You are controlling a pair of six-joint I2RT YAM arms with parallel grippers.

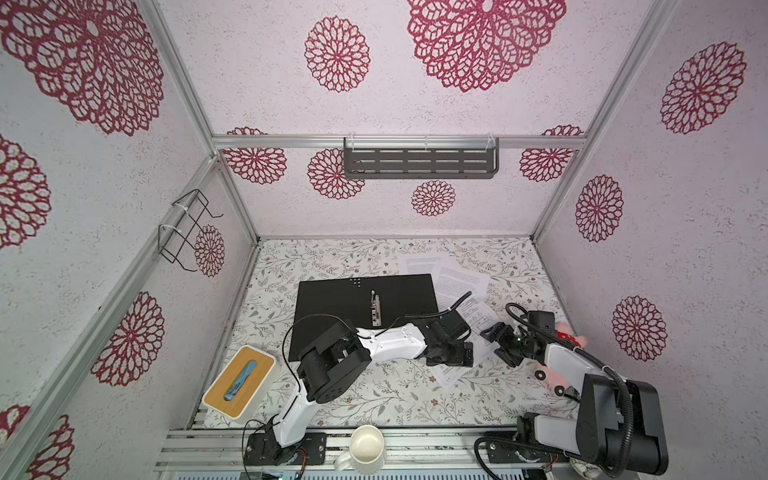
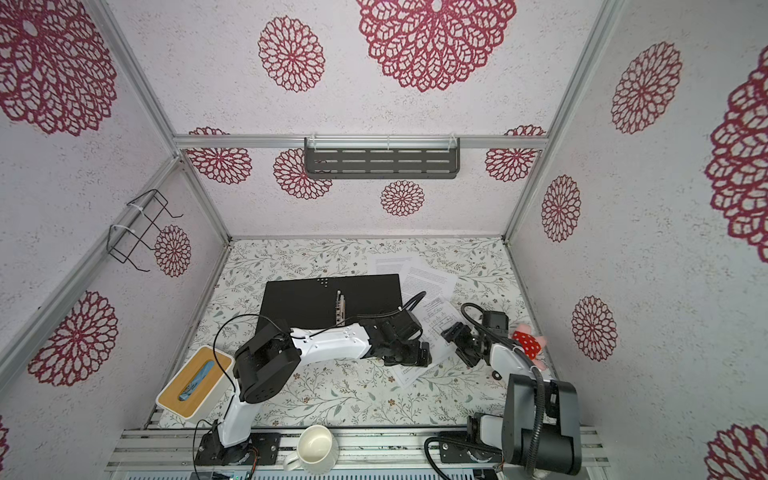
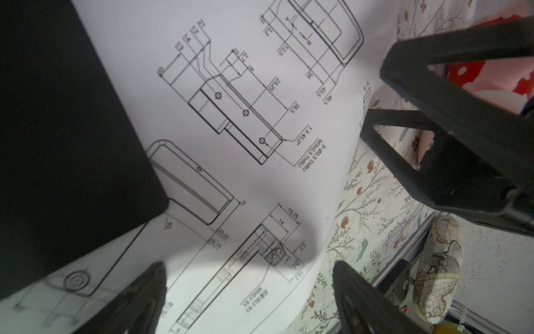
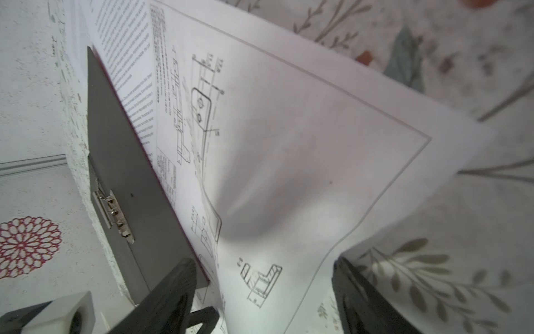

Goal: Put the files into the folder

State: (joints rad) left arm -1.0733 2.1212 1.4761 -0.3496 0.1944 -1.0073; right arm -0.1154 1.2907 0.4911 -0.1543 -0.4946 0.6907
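Three files (image 1: 460, 283) lie fanned beside the open folder (image 1: 332, 303).

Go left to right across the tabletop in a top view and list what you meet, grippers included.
In order: tissue box → folder → left gripper → right gripper → plush toy. The paper sheets overlap these, so they are omitted.

3 paper sheets: 2 of printed text, the farther text sheet (image 1: 417, 264) and the nearer text sheet (image 1: 461, 282), plus 1 drawing sheet (image 1: 480, 318). 1 open folder (image 1: 332, 303), 1 tissue box (image 1: 239, 382), 1 white mug (image 1: 365, 449), 1 plush toy (image 1: 566, 332), 1 wall shelf (image 1: 419, 162), 1 wire rack (image 1: 187, 228), 2 robot arms: left arm (image 1: 395, 345), right arm (image 1: 565, 365)
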